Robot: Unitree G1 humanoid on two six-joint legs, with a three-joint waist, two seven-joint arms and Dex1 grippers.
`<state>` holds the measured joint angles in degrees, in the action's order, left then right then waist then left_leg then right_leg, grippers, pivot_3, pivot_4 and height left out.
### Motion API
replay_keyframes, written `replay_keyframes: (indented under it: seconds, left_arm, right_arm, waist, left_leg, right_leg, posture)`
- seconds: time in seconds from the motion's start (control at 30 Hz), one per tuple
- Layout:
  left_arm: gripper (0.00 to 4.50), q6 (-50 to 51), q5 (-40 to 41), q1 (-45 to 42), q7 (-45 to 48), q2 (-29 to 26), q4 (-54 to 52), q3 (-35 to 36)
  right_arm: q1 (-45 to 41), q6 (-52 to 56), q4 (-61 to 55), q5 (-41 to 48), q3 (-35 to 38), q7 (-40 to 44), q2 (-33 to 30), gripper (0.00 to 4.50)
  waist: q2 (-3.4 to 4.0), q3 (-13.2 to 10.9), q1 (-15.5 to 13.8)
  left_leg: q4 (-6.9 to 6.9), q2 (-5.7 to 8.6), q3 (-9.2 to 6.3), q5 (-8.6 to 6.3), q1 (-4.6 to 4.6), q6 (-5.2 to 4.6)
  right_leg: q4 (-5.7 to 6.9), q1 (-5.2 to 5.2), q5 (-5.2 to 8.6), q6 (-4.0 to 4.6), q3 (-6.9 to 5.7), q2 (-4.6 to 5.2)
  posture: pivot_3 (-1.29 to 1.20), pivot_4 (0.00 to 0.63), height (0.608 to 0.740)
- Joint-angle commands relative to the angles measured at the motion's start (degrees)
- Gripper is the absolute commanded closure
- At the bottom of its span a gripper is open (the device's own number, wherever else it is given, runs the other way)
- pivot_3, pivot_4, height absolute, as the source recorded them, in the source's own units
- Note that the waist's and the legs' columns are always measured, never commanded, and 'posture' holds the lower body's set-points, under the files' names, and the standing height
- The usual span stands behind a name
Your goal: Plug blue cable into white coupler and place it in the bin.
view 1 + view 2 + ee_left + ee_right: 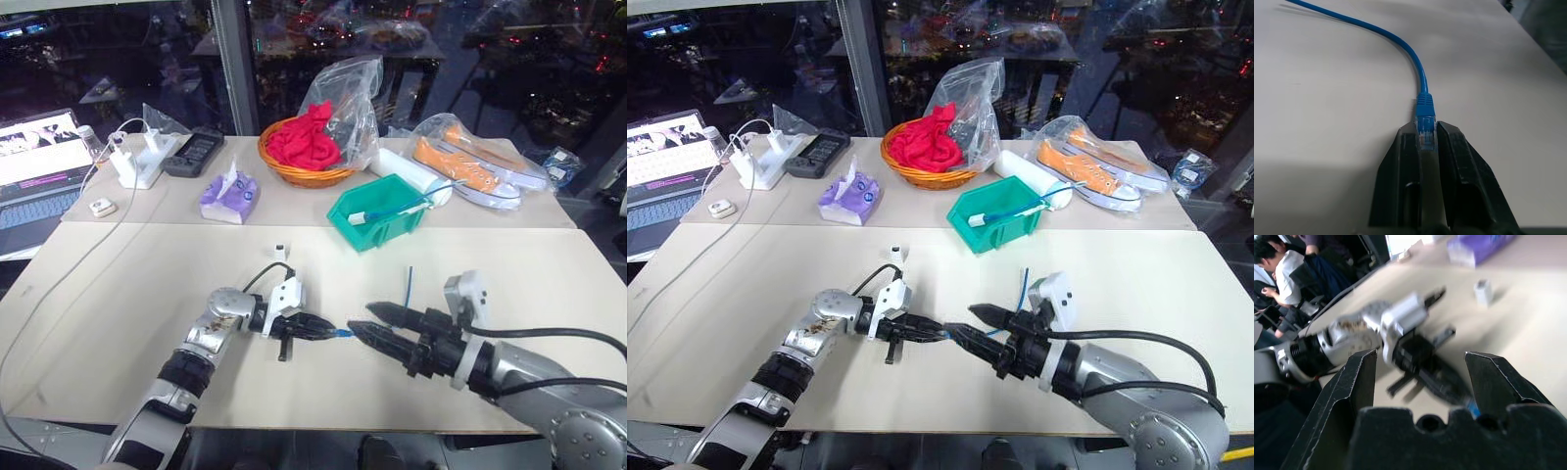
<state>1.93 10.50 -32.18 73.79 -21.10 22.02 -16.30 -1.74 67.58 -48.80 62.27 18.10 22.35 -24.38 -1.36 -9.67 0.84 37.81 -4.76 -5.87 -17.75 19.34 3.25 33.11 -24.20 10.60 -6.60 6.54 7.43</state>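
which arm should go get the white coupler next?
Left, probably. The left gripper is shut on the blue cable at its plug, but only for now. The right gripper is open and coming to take the cable over, which will free the left one. The white coupler sits free on the table, beyond the left gripper.

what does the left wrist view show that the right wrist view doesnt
The left wrist view shows the left end effector shut on the clear plug of the blue cable, with the cord curving away over the bare table.

The right wrist view shows the right end effector with its fingers open, the white coupler standing on the table, a purple tissue pack and seated people in the background.

Both show the left end effector, the table top and some blue of the cable at its tip.
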Motion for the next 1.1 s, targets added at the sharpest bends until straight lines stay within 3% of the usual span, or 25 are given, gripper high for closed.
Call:
replay_keyframes:
  seconds: [0.03,0.2,0.3,0.37,0.47,0.6,1.1]
  left_arm:
    - [4.44,3.8,3.46,0.62,-3.42,0.81,-9.16,3.05]
    - [4.44,6.67,4.22,2.98,-6.78,1.18,-16.01,3.45]
    - [4.44,8.69,4.6,4.2,-8.86,1.88,-19.17,3.25]
    - [4.44,9.88,4.84,5.56,-9.99,2.39,-21.98,2.77]
    - [4.44,11.17,4.88,6.62,-11.61,2.86,-24.28,2.5]
    - [4.44,12.31,5.22,6.71,-12.76,2.98,-25.51,2.43]
    - [4.44,12.85,5.75,5.85,-13.44,2.94,-26.9,1.23]
  right_arm:
    - [6.39,-2.77,-1.55,11.85,3.81,-3.6,-2.14,1.16]
    - [13.56,-5.46,-0.4,20.93,-0.62,-15.79,-3.39,1.16]
    - [11.86,-9.32,2.33,22.35,-5.03,-26.51,0.31,1.16]
    - [9.79,-14.44,5.45,21.33,-6.42,-35.08,6.45,1.16]
    - [10.14,-19.14,5.83,23.11,-8.14,-40.44,11.03,1.16]
    - [10.19,-21.93,6.53,24.63,-9.93,-44.14,11.93,1.16]
    - [7.16,-27.94,8.59,26.54,-13.77,-45.03,9.41,1.16]
  waist:
    - [0.0,0.0,-0.06]
    - [0.0,0.0,0.14]
    - [0.0,0.0,0.56]
    - [0.0,-0.01,0.53]
    - [0.08,-0.01,0.24]
    - [0.1,-0.01,0.01]
    - [0.11,-0.01,0.12]
  left_leg:
    - [0.0,0.0,0.0,0.0,0.0,0.0]
    - [-0.01,0.0,-0.04,-0.05,-0.01,-0.09]
    - [-0.03,0.0,-0.03,-0.07,0.03,-0.13]
    - [-0.03,0.0,-0.04,-0.03,0.02,-0.06]
    - [-0.03,0.01,-0.12,0.03,0.01,0.04]
    - [-0.04,0.01,-0.15,0.03,0.04,0.05]
    - [-0.05,0.01,-0.16,0.0,0.02,0.0]
  right_leg:
    - [0.0,0.0,0.0,0.0,-0.01,0.0]
    - [0.0,0.03,0.04,0.04,-0.04,0.0]
    - [0.05,0.08,0.07,0.09,-0.01,-0.01]
    - [0.06,0.06,0.09,0.09,0.0,-0.01]
    - [0.02,-0.01,0.09,0.08,0.0,-0.03]
    - [0.0,-0.01,0.11,0.07,-0.03,-0.03]
    - [0.02,0.0,0.15,0.14,-0.05,-0.03]
  posture:
    - [0.0,0.15,0.728]
    - [0.0,0.15,0.728]
    - [0.0,0.15,0.728]
    - [0.0,0.15,0.728]
    - [0.0,0.15,0.728]
    - [0.0,0.15,0.728]
    - [0.0,0.15,0.728]
